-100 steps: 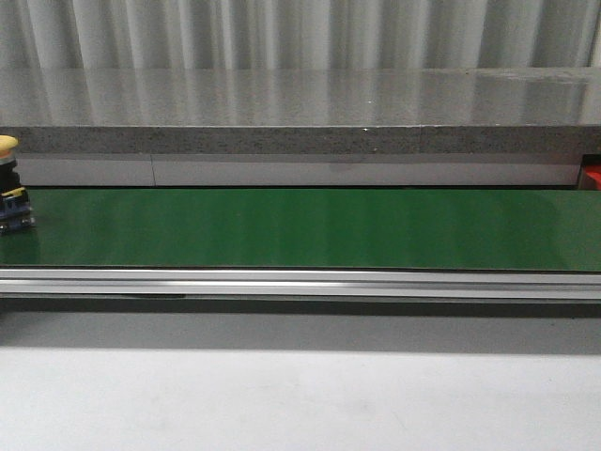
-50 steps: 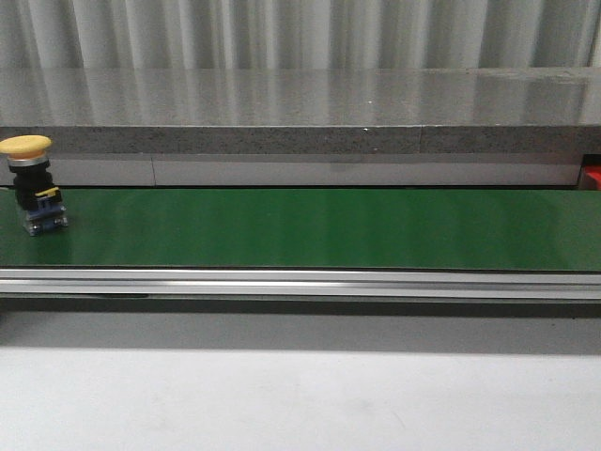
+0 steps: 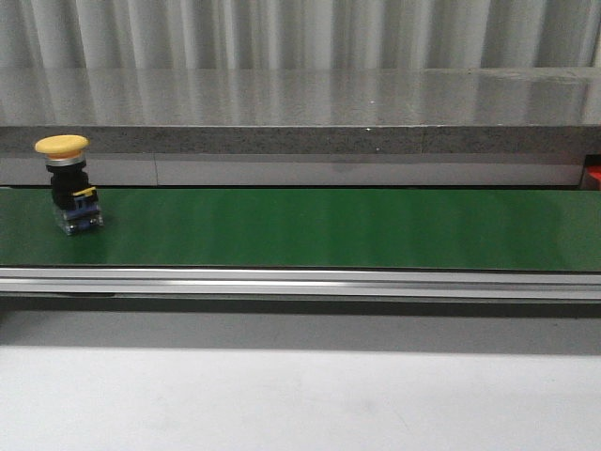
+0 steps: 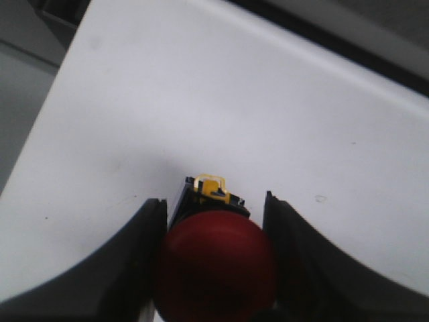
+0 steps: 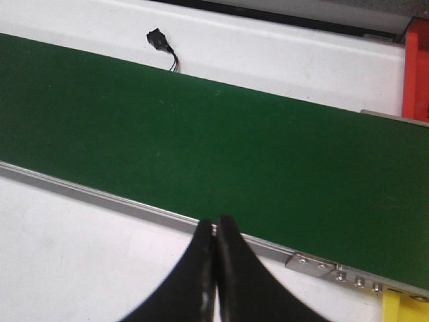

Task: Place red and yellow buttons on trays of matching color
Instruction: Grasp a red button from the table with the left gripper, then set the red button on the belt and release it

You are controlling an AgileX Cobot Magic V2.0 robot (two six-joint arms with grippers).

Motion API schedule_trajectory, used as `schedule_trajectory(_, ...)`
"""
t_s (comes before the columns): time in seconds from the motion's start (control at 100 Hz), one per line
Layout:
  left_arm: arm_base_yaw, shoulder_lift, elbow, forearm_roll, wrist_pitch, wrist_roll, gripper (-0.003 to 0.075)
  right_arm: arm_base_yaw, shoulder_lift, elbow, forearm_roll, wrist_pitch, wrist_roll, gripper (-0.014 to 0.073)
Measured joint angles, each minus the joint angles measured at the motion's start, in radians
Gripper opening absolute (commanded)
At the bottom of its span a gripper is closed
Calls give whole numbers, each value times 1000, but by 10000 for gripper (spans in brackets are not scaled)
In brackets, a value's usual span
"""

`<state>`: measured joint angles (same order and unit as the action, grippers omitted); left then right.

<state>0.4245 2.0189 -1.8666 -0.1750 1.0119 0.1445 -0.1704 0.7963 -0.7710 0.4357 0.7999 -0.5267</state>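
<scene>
Watch the yellow button (image 3: 69,183): a second ago it was only just entering at the left edge of the green belt (image 3: 329,230), and now it stands fully in view, upright, farther along toward the middle. The belt is carrying it your way, so a pick window should open soon.

Your right gripper (image 5: 214,258) hangs over the near edge of the belt with its fingers pressed together and nothing between them; you will probably need to spread them before the yellow button arrives. A red tray (image 5: 417,67) shows past the belt's far right corner, and a yellow piece (image 5: 404,310) sits at the near right end.

Your left gripper (image 4: 214,265) has its fingers pinching the red button (image 4: 214,268), which is held above the white surface (image 4: 234,107). That one looks unfinished, since no red tray appears beneath it.
</scene>
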Motion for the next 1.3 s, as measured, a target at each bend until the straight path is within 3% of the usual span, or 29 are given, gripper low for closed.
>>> schedule_trajectory(0.33,-68,-310,90,-6,86,52,-20,0,0,0,0,0,0,-68)
schedule_trajectory(0.69,-139,-590,484,-9,8,68,-20,0,0,0,0,0,0,-68)
schedule_trajectory(0.99,-199,-632,720,-12,-116,70,-20,0,0,0,0,0,0,-68)
schedule_trajectory(1.3,-232,-618,751,-13,-189,70,-20,0,0,0,0,0,0,-68)
